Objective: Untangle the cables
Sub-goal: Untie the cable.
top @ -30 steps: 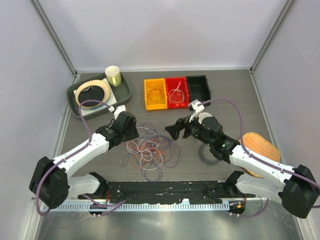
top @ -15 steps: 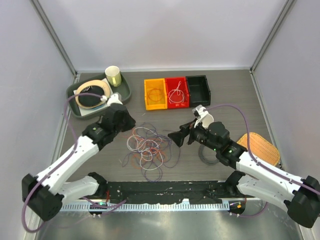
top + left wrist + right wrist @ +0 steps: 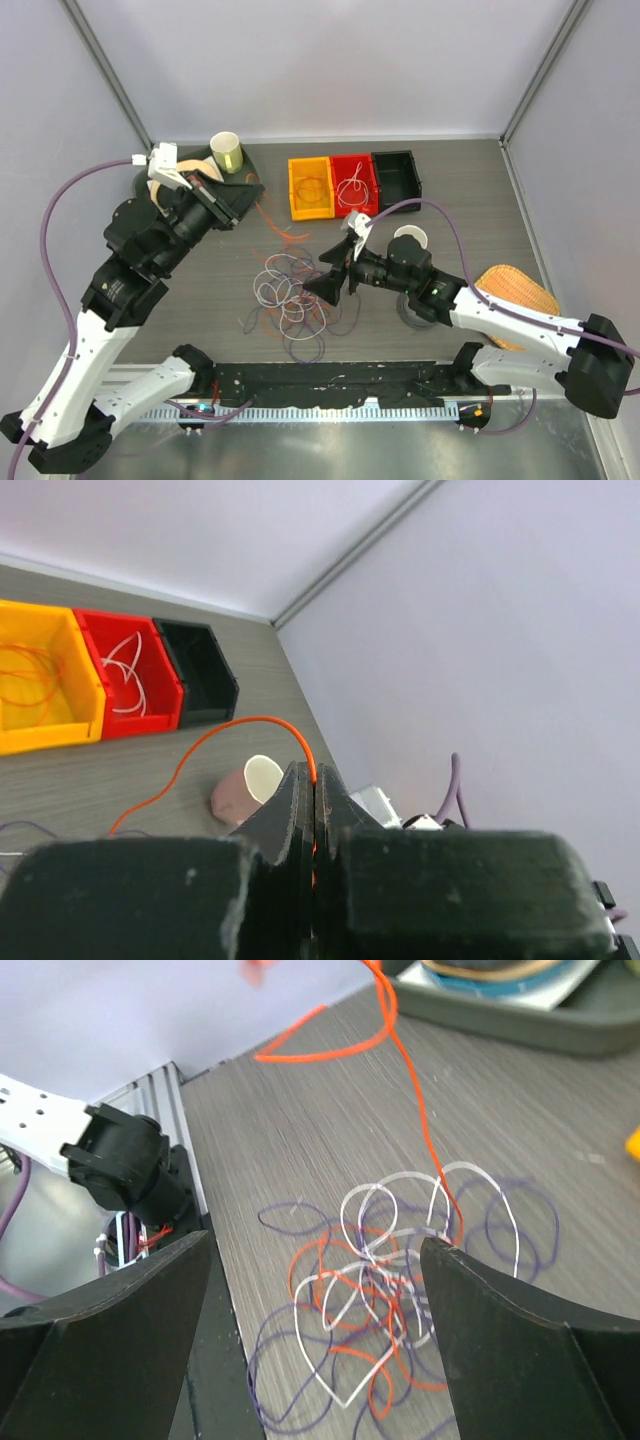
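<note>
1. Here, the cables (image 3: pixel 290 298) are thin, glossy wire loops in white, orange and dark purple. They lie overlapped in one loose heap on the grey wood-grain tabletop (image 3: pixel 460 190), between the two arms.
2. One smooth orange wire strand (image 3: pixel 240 727) curves up out of the heap, clear of the table.
3. The left gripper (image 3: pixel 313 780) has its matte black jaws pinched together on that strand. Its arm rears high, with the wrist near the dark green tray (image 3: pixel 252 168).
4. The right gripper (image 3: pixel 315 1255) is spread wide with nothing between its jaws. It hangs above the right part of the heap, with its arm stretched leftward and low.
5. Behind the heap stand three box-shaped plastic bins side by side. The yellow bin (image 3: pixel 294 190) holds orange wire, the red bin (image 3: pixel 352 159) holds white wire, and the third is a black bin (image 3: pixel 396 156).
</note>
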You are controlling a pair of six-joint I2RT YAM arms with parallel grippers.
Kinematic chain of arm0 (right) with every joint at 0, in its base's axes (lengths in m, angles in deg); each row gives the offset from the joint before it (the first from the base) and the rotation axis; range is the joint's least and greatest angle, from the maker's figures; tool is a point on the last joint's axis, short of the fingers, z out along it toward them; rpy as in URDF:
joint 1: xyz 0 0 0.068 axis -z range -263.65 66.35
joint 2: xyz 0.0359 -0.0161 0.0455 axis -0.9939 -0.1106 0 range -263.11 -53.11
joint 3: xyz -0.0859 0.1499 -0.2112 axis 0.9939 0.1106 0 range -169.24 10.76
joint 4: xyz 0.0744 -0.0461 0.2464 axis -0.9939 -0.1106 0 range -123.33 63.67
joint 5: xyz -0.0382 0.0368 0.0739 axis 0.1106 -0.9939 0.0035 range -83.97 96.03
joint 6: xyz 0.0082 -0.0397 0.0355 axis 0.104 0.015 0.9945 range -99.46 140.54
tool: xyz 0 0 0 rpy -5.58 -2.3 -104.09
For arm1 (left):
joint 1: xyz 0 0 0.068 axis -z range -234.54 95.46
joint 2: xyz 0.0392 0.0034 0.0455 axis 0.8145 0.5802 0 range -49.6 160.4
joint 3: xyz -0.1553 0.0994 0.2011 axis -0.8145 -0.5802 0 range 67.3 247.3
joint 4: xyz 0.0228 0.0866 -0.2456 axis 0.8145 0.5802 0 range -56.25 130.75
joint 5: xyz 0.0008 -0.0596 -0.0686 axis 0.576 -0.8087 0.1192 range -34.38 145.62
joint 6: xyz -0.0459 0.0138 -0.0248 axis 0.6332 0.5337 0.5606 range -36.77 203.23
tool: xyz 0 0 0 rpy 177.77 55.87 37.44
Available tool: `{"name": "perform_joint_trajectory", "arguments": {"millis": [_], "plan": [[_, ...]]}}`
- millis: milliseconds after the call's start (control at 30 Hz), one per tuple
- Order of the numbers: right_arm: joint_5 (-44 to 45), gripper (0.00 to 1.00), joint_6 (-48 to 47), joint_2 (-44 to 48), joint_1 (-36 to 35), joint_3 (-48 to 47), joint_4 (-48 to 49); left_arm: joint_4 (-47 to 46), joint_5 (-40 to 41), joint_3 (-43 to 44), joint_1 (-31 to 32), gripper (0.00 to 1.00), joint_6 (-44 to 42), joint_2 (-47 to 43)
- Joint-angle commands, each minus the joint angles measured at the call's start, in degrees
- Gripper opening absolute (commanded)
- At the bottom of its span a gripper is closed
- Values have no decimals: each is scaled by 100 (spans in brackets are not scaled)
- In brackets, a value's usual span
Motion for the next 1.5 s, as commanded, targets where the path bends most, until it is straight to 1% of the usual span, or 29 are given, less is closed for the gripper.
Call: {"name": "perform_joint_trajectory", "arguments": {"millis": [0,67,167,233,300,400,433,500,567,600,633,667,733,767,800,833,867,900,1000,1033,1067,1133,1167,1267,1300,1333,1367,1400,1467], "plan": [[-203,91,-886,-147,-171,-368,780,-59,-536,223,-14,0,123,196],[-265,91,-1228,-322,-198,-272,1261,-112,-685,294,-14,0,166,240],[-283,91,-1415,-674,-207,-166,1868,-182,-888,400,-14,0,289,301],[-230,91,-1775,-1183,-207,-253,2090,-209,-932,435,-14,0,325,301],[-37,91,-1837,-1709,-215,-403,2170,-209,-915,479,-14,0,334,275],[261,91,-1802,-2142,-207,-570,2415,-86,-783,532,-14,0,308,214],[376,90,-1793,-2369,-198,-544,2546,71,-609,567,-5,0,273,170],[569,86,-1688,-2564,-198,-500,2907,134,-528,567,-14,0,246,100],[509,76,-1495,-2766,-189,-552,2987,99,-397,523,-23,0,228,-40],[448,62,-1459,-2802,-189,-588,2996,99,-335,506,-14,0,220,-76],[430,55,-1459,-2828,-180,-649,3005,160,-274,506,-14,0,219,-111],[429,53,-1337,-2863,-189,-684,3005,186,-203,506,-14,0,237,-190],[456,53,-1354,-2864,-189,-781,3005,204,-203,479,-14,0,237,-278],[465,47,-1362,-2829,-189,-807,2987,239,-177,470,-14,0,228,-322],[508,22,-1354,-2785,-189,-842,2944,292,85,488,-14,0,185,-392],[569,9,-1310,-2715,-189,-904,2882,440,235,488,-14,0,167,-428],[718,1,-1205,-2610,-189,-922,2821,502,402,479,-14,0,141,-463],[815,1,-1187,-2348,-189,-922,2785,546,743,401,-14,0,123,-559],[1141,1,-1151,-1707,-189,-913,2636,565,1001,112,-5,0,132,-691],[1133,1,-1177,-1547,-189,-965,2488,538,1088,40,-23,0,158,-727],[1133,1,-1195,-1415,-189,-1018,2103,529,1107,-21,-14,0,158,-727],[1141,9,-1160,-1064,-189,-1141,1653,512,1116,-83,-14,0,123,-657],[1141,10,-1151,-966,-189,-1159,1303,520,1098,-75,-23,0,105,-631],[922,32,-1125,-501,-189,-1019,1063,468,923,-57,-14,0,-8,-482],[782,33,-1116,-404,-189,-966,1088,442,888,-66,-14,0,-35,-437],[398,35,-1142,-316,-198,-861,1123,415,861,-66,-14,0,-53,-385],[229,40,-1143,-167,-189,-817,1202,389,782,-66,-14,0,-105,-288],[71,52,-1143,-131,-189,-790,1238,371,729,-74,-14,0,-141,-235],[-307,63,-1317,-86,-189,-799,1125,240,493,-92,-23,0,-228,-112]]}}
